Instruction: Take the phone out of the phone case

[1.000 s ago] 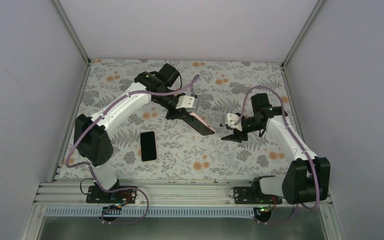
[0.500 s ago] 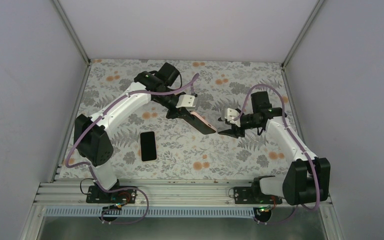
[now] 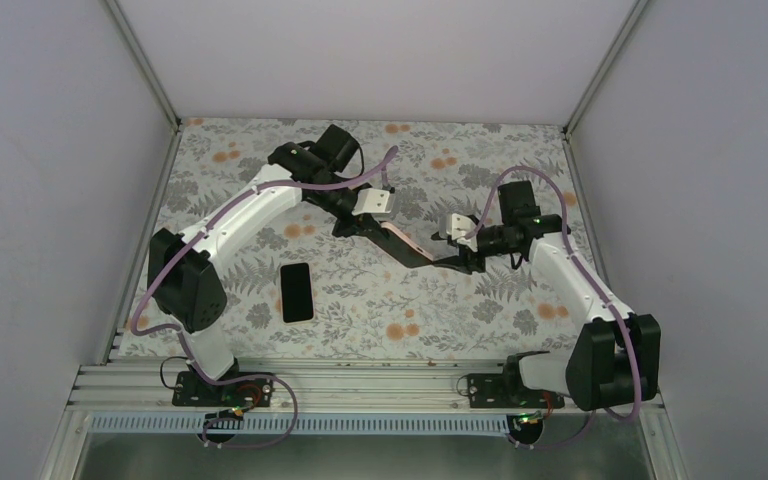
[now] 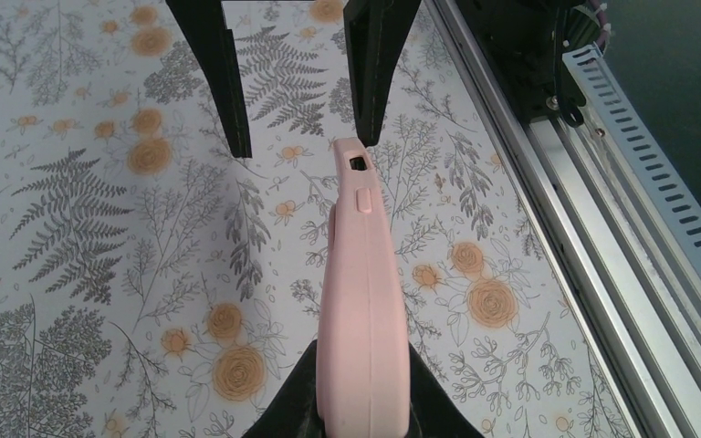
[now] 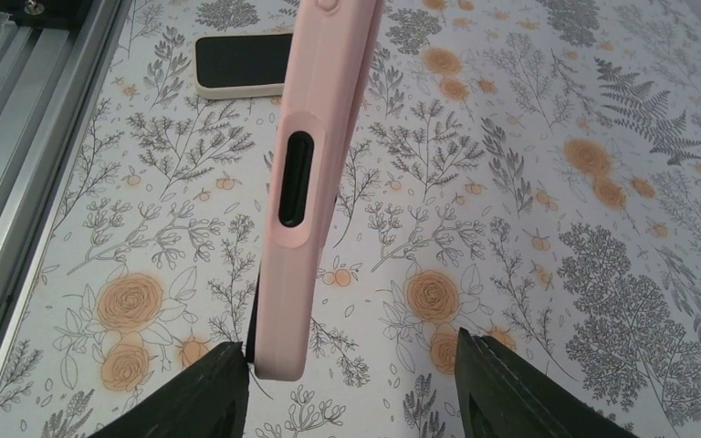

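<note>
My left gripper is shut on a pink phone case and holds it edge-up above the table; it shows in the left wrist view too. A thin black edge on the case's side in the right wrist view looks like the phone inside. My right gripper is open, its fingers either side of the case's free end. In the right wrist view that gripper has the case close to one finger. Its two black fingers show at the top of the left wrist view.
A second phone with a black screen and pale rim lies flat on the flowered table left of the case, also in the right wrist view. An aluminium rail runs along the near edge. Walls enclose the table.
My right gripper has moved left and slightly away from me to the case's free end, and its open fingers now straddle it. My left gripper has kept the case still.
</note>
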Available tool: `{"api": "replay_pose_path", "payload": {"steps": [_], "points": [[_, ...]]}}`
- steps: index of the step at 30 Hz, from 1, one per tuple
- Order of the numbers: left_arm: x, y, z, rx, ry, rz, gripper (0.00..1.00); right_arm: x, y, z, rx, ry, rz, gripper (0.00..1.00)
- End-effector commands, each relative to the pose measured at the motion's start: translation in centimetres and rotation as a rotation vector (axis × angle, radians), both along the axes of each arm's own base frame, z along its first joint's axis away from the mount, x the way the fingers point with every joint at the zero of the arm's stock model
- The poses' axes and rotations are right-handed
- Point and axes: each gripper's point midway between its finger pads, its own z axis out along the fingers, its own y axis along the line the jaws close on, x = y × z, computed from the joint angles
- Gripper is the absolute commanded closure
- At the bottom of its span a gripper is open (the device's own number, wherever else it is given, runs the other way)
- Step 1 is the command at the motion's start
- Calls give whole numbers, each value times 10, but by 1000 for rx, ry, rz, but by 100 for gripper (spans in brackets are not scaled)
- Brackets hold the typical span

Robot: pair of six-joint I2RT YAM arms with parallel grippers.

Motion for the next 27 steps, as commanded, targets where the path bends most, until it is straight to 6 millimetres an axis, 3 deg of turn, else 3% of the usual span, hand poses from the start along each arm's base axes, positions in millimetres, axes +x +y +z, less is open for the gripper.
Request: {"api": "replay_pose_path", "payload": {"steps": [1, 16, 21, 27], "points": [[-7, -8, 22, -86, -14, -39, 94, 10, 6, 12, 30, -34, -6, 41], [-17, -12, 29, -102, 3, -60, 94, 37, 4, 15, 14, -99, -90, 44], [-24, -15, 31, -109, 21, -82, 94, 58, 4, 23, 6, -171, -166, 45], [-29, -19, 43, -153, 51, -99, 94, 70, 5, 27, 10, -202, -203, 45]]}}
